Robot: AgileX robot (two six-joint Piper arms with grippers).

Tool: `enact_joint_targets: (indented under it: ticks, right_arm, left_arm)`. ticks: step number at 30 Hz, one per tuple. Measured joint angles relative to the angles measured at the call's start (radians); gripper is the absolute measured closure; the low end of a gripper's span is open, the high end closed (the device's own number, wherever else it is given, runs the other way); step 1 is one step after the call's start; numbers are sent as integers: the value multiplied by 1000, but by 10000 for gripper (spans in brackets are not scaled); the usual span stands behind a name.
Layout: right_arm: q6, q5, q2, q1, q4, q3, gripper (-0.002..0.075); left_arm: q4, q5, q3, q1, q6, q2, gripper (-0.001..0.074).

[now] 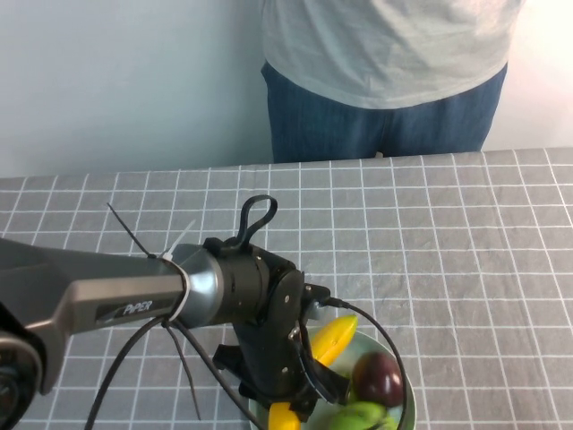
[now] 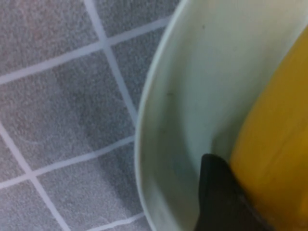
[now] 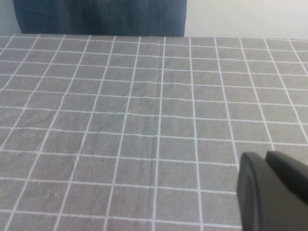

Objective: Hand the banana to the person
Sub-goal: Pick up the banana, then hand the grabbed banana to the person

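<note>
Grey checked cloth covers the desk (image 1: 466,233), and behind its far edge stands the person (image 1: 385,81), of whom we see only a light T-shirt and dark jeans; no hand is extended yet. Near the desk's front edge sits a pale green bowl (image 2: 159,120) holding the banana (image 1: 333,339), a dark red-purple fruit (image 1: 379,377) and a green fruit (image 1: 358,417). The left end effector (image 1: 300,381) is lowered into the bowl at the banana's middle, with one dark finger (image 2: 219,197) set against the yellow skin beside the bowl wall. We cannot tell from these views whether it has clamped the fruit or merely straddles it. The right end effector (image 3: 272,192) hovers over bare cloth, well apart from the bowl, and we cannot tell its state.

We judge the banana to be light, smooth and somewhat slippery, firm along its length yet easily bruised. Holding it across the middle of the curve, with moderate pressure, should balance it and leave an end free for the person to take.
</note>
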Motion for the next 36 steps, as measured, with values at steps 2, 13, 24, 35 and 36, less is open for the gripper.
enact_joint_targets:
  ticks: [2, 13, 24, 35, 36]
  right_arm:
    - [0, 0, 0, 0, 0, 0, 733]
    - [0, 0, 0, 0, 0, 0, 732]
    - [0, 0, 0, 0, 0, 0, 732]
    - [0, 0, 0, 0, 0, 0, 732]
    - [0, 0, 0, 0, 0, 0, 732]
  left_arm:
    - [0, 0, 0, 0, 0, 0, 738]
    - [0, 0, 0, 0, 0, 0, 738]
    - [0, 0, 0, 0, 0, 0, 738]
    - [0, 0, 0, 0, 0, 0, 738]
    - [0, 0, 0, 0, 0, 0, 738]
